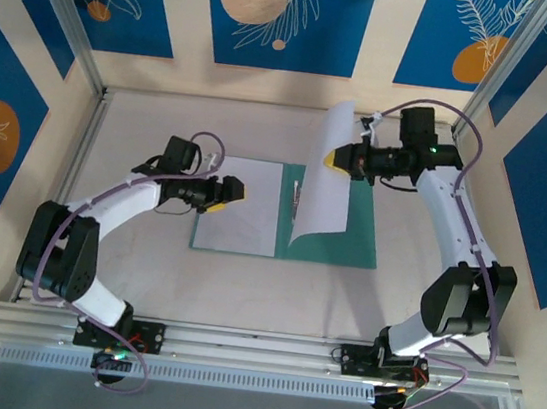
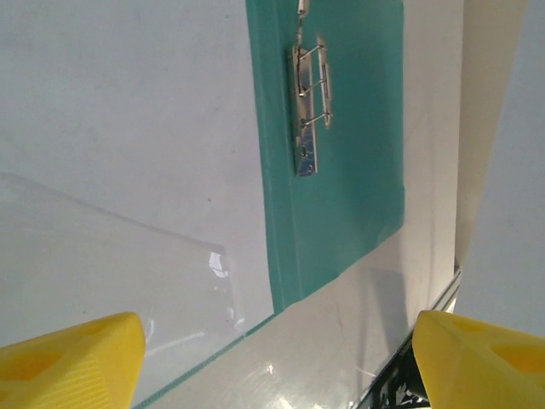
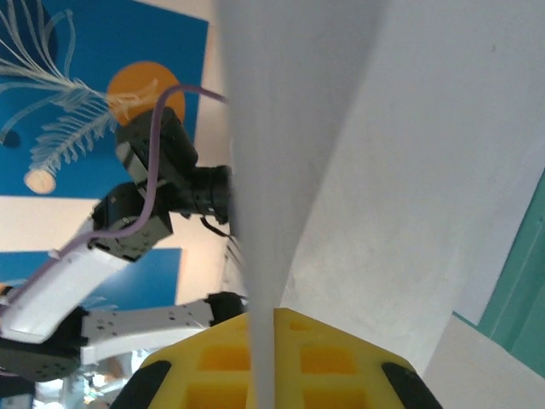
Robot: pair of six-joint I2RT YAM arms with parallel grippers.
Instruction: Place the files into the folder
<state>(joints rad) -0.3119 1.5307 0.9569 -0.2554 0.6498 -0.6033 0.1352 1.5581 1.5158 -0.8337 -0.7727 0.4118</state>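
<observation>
One teal folder (image 1: 358, 248), one silver clip (image 2: 308, 115), two white paper sheets: one flat sheet (image 1: 238, 205), one lifted sheet (image 1: 324, 206)

The top view looks down from above and behind the arm bases (image 1: 121, 331) over the whole table (image 1: 143, 278). The left wrist view sits close above the folder (image 2: 358, 170), facing its clip (image 2: 308, 119); the top view shares both. The right wrist view, hard against a paper sheet (image 3: 358, 153), faces the left arm (image 3: 145, 213).
</observation>
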